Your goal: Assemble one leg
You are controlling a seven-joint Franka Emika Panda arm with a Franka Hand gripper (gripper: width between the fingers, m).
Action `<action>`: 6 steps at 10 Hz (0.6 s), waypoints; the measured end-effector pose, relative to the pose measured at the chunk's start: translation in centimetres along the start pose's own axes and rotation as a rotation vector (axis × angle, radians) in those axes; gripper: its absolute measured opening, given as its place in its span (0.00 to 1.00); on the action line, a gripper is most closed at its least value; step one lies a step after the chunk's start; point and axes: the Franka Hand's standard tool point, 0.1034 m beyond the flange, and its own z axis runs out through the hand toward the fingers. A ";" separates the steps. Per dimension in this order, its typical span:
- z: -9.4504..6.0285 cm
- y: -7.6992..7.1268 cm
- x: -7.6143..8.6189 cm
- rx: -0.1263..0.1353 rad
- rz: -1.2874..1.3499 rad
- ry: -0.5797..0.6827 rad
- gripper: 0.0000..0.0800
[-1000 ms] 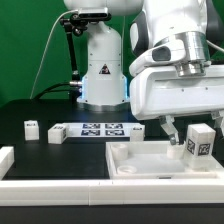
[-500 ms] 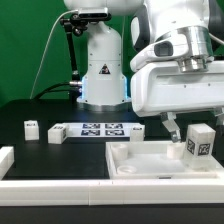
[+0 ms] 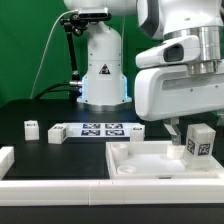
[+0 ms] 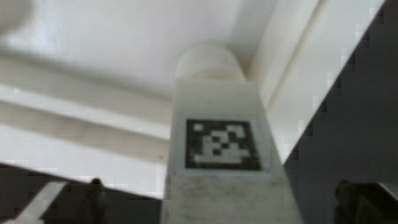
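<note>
A leg [image 3: 200, 140], a small white block with a black-and-white tag, stands upright on the right side of the large white tray-like piece [image 3: 140, 165]. My gripper [image 3: 193, 131] hangs over it with a finger on each side. In the wrist view the leg [image 4: 222, 140] runs between my fingertips [image 4: 80, 200], with dark gaps on both sides, so my gripper [image 4: 222, 205] is open around it. The leg's far end meets the tray [image 4: 107, 90] near its raised rim.
Two more small white blocks [image 3: 32, 128] [image 3: 57, 132] stand at the exterior view's left beside the marker board [image 3: 97, 129], and another [image 3: 137, 131] at its right end. A white part [image 3: 6, 160] lies at the front left. The robot base [image 3: 100, 70] is behind.
My hand has turned a little in place. The leg has stayed where it was on the tray.
</note>
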 end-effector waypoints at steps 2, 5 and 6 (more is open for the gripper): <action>-0.1 -0.2 -0.4 0.033 0.002 -0.135 0.81; -0.1 -0.7 -0.8 0.075 0.001 -0.293 0.81; 0.0 -0.6 -0.5 0.072 0.002 -0.279 0.81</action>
